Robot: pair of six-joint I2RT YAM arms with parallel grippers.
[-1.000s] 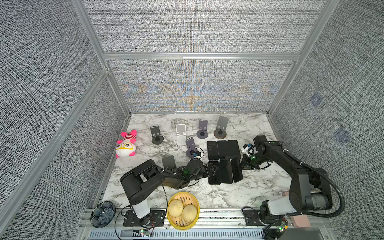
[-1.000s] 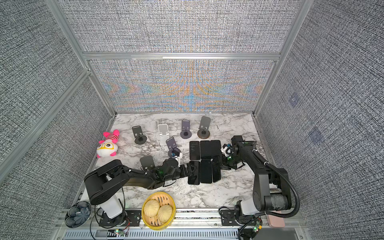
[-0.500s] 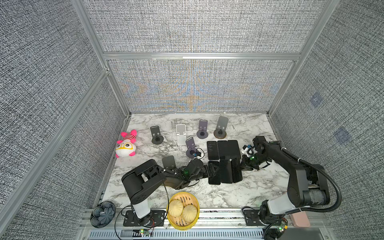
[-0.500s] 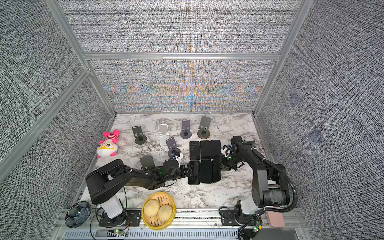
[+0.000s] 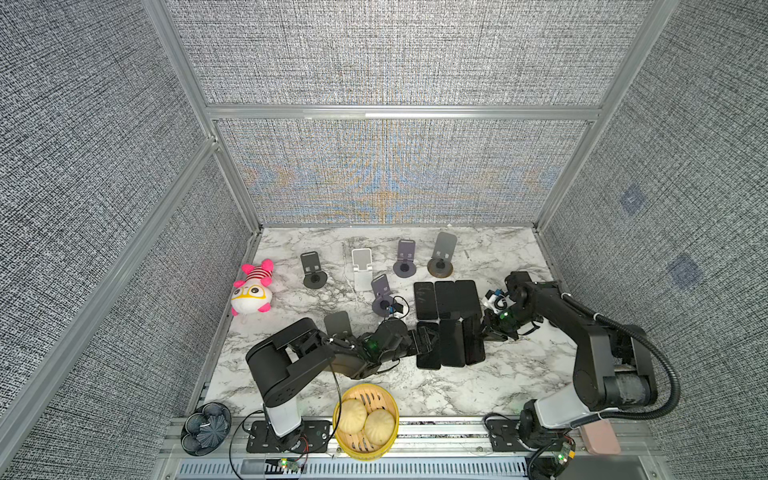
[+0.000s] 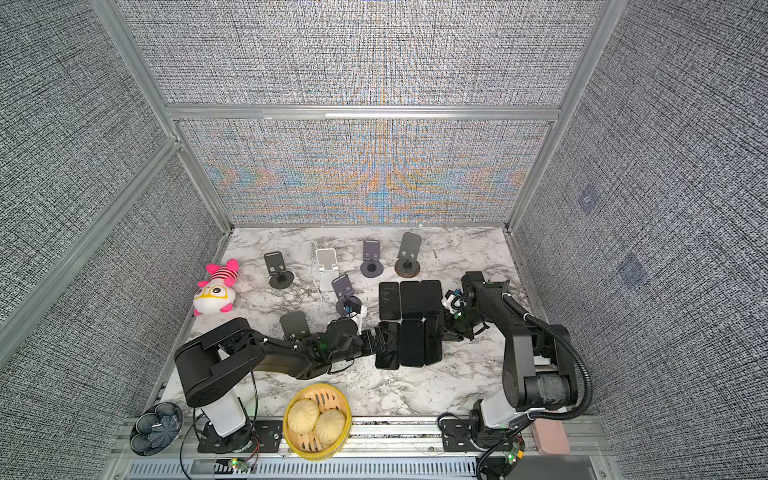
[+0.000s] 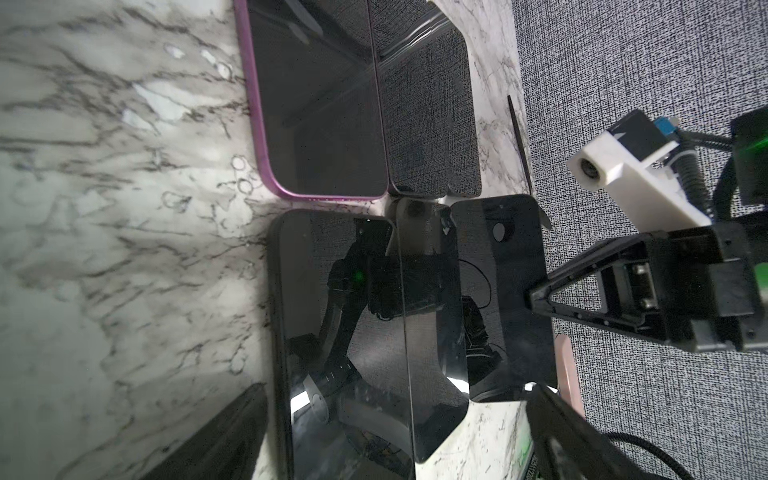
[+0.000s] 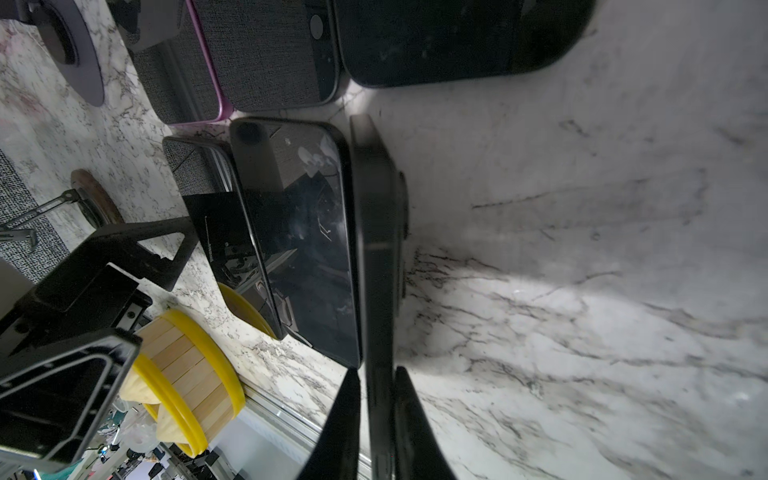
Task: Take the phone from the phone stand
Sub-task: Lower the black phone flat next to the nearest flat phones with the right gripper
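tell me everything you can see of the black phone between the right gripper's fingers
The glossy black phone stands tipped up on one long edge on the white marble table, at the right end of the front row of three phones. Its screen side touches the neighbouring black phone; a raised bump shows on its outer face. The right gripper has one finger on each side; whether they press it is unclear.
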